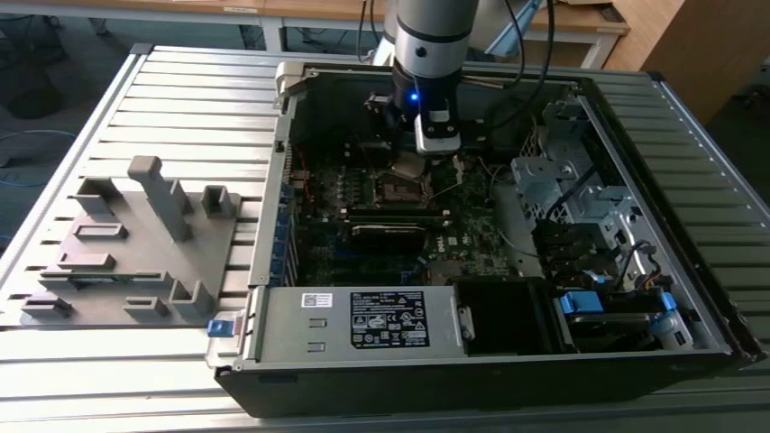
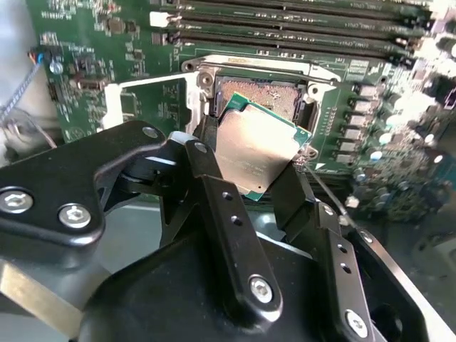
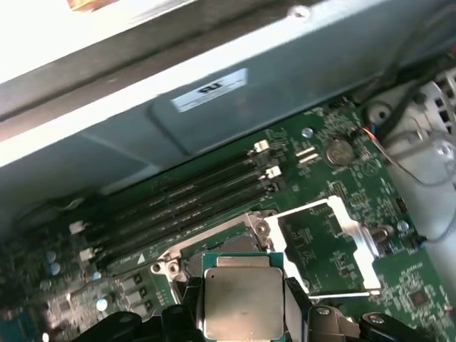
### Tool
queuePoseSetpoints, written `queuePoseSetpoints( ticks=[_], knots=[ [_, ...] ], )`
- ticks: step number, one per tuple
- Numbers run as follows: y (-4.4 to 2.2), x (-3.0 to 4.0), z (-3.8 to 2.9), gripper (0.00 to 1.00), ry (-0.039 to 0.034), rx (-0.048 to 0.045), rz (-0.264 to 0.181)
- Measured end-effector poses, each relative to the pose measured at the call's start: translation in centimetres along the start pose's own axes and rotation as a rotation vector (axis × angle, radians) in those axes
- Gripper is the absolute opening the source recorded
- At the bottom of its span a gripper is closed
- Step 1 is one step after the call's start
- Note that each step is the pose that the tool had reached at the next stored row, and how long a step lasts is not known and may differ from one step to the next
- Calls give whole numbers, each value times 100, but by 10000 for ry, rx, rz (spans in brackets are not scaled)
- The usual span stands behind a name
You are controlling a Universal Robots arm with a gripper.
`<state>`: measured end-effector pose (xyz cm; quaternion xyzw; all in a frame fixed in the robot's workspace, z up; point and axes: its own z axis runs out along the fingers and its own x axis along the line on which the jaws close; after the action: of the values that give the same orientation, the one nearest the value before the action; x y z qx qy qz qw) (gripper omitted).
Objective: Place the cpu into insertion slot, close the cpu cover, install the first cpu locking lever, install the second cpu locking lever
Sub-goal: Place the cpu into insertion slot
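Observation:
My gripper (image 2: pixel 251 162) is shut on the cpu (image 2: pixel 258 142), a silver-topped square chip with a green edge, one black finger on each side. In the second wrist view the chip is tilted just over the near edge of the insertion slot (image 2: pixel 269 91). I cannot tell whether they touch. The slot's contact field lies bare. The cpu cover (image 2: pixel 187 100), a silver frame, is flipped open beside the slot. In the first wrist view the cpu (image 3: pixel 242 303) hides most of the slot, with the open cover (image 3: pixel 354 239) beside it. In the exterior view my gripper (image 1: pixel 409 165) hangs above the slot (image 1: pixel 403 188) inside the case.
Long black memory slots (image 3: pixel 185 199) run beside the socket, with the case wall (image 3: pixel 214 107) behind them. Loose wires (image 2: pixel 21 117) lie near the open cover. A power supply (image 1: pixel 361 320) and a drive cage (image 1: pixel 565 180) crowd the case. A grey fixture plate (image 1: pixel 132 244) sits outside, at the exterior view's left.

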<state>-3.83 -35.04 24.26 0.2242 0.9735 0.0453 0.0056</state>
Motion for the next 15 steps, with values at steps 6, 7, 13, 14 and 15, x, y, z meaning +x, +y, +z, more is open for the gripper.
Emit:
queuePoseSetpoints(
  ticks=[6, 7, 13, 14, 15],
  knots=[
    [-1, 0, 9, 54, -99, -10, 1091],
    [-1, 0, 10, 54, -113, -11, 1240],
    [-1, 0, 10, 54, -115, -12, 1266],
    [-1, 0, 10, 54, -115, -11, 1266],
    [-1, 0, 10, 54, -115, -12, 1268]
  ],
)
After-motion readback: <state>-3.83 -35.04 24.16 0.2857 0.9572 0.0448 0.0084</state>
